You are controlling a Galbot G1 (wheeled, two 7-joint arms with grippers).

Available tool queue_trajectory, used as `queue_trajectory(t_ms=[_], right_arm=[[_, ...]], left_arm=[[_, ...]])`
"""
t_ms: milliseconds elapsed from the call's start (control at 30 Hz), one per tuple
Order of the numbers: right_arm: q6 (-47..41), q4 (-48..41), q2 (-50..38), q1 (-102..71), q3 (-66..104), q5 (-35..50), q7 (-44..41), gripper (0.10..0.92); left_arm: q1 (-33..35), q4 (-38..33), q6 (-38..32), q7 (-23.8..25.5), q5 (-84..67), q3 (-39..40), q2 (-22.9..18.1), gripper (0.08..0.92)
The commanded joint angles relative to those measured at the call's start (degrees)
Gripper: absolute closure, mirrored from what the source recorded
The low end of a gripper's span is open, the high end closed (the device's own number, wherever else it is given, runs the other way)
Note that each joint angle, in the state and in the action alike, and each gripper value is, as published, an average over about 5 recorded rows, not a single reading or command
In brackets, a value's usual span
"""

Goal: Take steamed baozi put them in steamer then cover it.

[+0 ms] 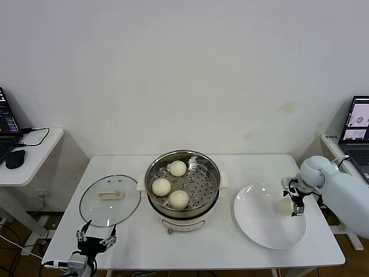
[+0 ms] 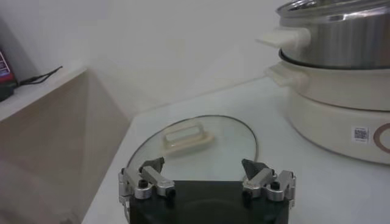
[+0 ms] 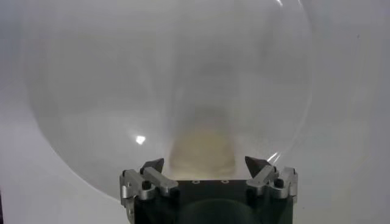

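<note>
Right of the steamer [image 1: 182, 183], our right gripper [image 1: 293, 203], fingers apart, straddles the last baozi [image 3: 202, 152] on the plate [image 1: 259, 228]; an off-centre squeeze could roll it away.

Lab: bare white wall, laptops [image 1: 358, 128] on side desks [image 1: 29, 156].

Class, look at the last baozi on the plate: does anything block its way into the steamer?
Nothing visible does. The right gripper sits at the last baozi on the plate; the steamer is uncovered, and the cover lies on its far side.
</note>
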Motion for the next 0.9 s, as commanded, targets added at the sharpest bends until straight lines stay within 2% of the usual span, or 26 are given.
queue_trajectory(t_ms=[33, 600, 700, 900], right_arm=[[0.25, -0.95, 0.57, -0.81, 0.72, -0.42, 0.81, 0.203], [0.08, -2.37, 1.43, -0.49, 0.93, -0.20, 1.24, 0.211], [-0.02, -2.27, 1.34, -0.31, 0.92, 0.13, 1.29, 0.264], [-0.57, -1.37, 0.54, 0.49, 0.62, 0.86, 1.20, 0.420]], left_arm=[[-0.05, 0.04, 0.03, -0.02, 0.04, -0.01, 0.05, 0.177], [-0.23, 0.42, 0.04, -0.02, 0.07, 0.05, 0.09, 0.177], [-0.32, 0.48, 0.04, -0.03, 0.09, 0.17, 0.03, 0.177], [-0.40, 0.44, 0.03, -0.07, 0.14, 0.42, -0.13, 0.177]])
